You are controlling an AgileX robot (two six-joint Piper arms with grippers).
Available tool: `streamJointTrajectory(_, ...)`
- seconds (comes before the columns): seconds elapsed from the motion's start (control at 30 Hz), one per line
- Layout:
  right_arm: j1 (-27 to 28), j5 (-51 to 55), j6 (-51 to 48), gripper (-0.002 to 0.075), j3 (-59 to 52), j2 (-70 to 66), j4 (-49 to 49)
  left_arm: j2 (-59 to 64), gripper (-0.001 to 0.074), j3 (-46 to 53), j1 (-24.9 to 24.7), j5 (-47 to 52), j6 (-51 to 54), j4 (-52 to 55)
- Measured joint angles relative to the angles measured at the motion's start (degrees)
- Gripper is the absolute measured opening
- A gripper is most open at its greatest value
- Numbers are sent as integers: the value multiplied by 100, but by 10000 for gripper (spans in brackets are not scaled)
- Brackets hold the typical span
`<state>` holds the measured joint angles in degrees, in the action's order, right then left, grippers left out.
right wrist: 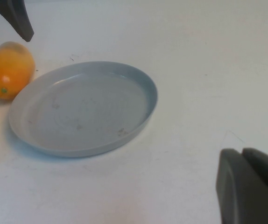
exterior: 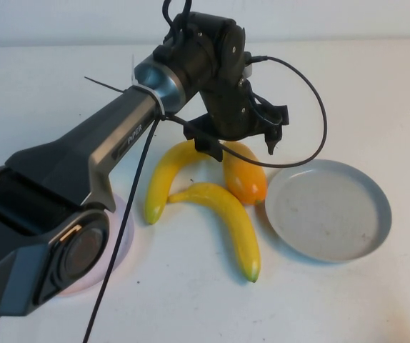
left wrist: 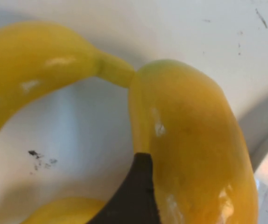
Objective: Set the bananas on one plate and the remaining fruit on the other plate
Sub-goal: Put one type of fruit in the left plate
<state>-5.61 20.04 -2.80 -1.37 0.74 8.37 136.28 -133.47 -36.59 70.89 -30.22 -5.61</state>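
Pink plate (exterior: 123, 239): pale, round, part-hidden by arm.
Left end effector (exterior: 237, 146): spread wide over glossy oval mango (exterior: 245, 175).
Right end effector (right wrist: 248, 186): shut, empty, near shallow grey plate (right wrist: 138, 84).

Two yellow bananas (exterior: 223, 221) with greenish tips; an orange-yellow fruit (exterior: 245, 175); a blue-grey plate (exterior: 376, 193) on the right, faintly speckled; a pale pink plate (exterior: 123, 243), mostly hidden; white surface (exterior: 362, 86); black left tool (exterior: 241, 139); right tool (right wrist: 246, 186) seemingly dark grey.
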Motion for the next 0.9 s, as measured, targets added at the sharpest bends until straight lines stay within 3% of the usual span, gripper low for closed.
streamJointTrajectory(0.67,0,0,0,-15,0,0,0,511,667,0,0,-37,256,209)
streamJointTrajectory(0.77,0,0,0,-15,0,0,0,511,617,0,0,-37,319,194)
streamJointTrajectory(0.87,0,0,0,-15,0,0,0,511,489,0,0,-37,450,174)
streamJointTrajectory(0.9,0,0,0,-15,0,0,0,500,482,0,0,-37,522,174)
